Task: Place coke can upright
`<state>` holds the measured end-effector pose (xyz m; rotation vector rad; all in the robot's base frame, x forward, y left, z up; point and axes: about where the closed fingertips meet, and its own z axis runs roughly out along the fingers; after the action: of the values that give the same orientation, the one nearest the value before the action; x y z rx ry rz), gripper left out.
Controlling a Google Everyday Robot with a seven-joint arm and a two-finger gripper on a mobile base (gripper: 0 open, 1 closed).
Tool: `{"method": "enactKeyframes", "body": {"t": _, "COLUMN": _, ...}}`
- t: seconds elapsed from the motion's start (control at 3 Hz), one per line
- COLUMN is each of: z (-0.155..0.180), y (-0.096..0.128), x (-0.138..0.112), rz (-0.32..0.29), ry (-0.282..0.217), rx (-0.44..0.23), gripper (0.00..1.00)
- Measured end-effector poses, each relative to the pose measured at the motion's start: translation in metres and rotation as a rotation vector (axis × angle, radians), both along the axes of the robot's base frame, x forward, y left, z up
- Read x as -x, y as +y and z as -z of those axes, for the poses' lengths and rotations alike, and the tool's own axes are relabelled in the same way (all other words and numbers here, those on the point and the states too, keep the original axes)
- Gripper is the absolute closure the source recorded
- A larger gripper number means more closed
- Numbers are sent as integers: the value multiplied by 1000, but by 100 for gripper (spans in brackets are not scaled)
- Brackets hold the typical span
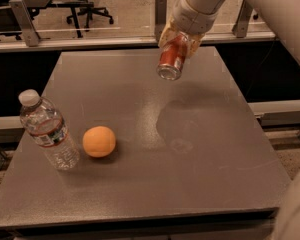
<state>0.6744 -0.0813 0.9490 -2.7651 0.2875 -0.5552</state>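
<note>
The coke can (172, 58) is red with a silver end facing down toward the camera. It hangs tilted in the air above the far middle of the grey table (200, 174). My gripper (178, 40) is shut on the can's upper part, coming down from the white arm at the top right. The can touches nothing else; its shadow lies on the table below it.
An orange (99, 141) sits on the left half of the table. A clear plastic water bottle (47, 130) stands next to it near the left edge. Office chairs and a railing stand behind the table. The arm's white body reaches in at the top right.
</note>
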Motion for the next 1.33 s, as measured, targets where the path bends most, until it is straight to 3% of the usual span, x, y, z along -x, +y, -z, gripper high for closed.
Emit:
{"method": "enactKeyframes", "body": {"t": 0.33, "z": -6, "y": -1, "x": 7, "rz": -53, "ry": -114, "rx": -24, "gripper": 100}}
{"method": "enactKeyframes", "body": {"t": 0.67, "z": -5, "y": 1, "x": 6, "rz": -52, "ry": -107, "rx": -23, "gripper": 100}}
{"method": "enactKeyframes", "body": {"t": 1.0, "z": -3, "y": 0, "x": 2, "rz": -61, "ry": -118, "rx": 10, "gripper": 100}}
{"method": "enactKeyframes", "body": {"t": 1.33, "z": -7, "y": -4, "x": -2, "rz": -121, "ry": -221, "rx": 117, "gripper": 100}}
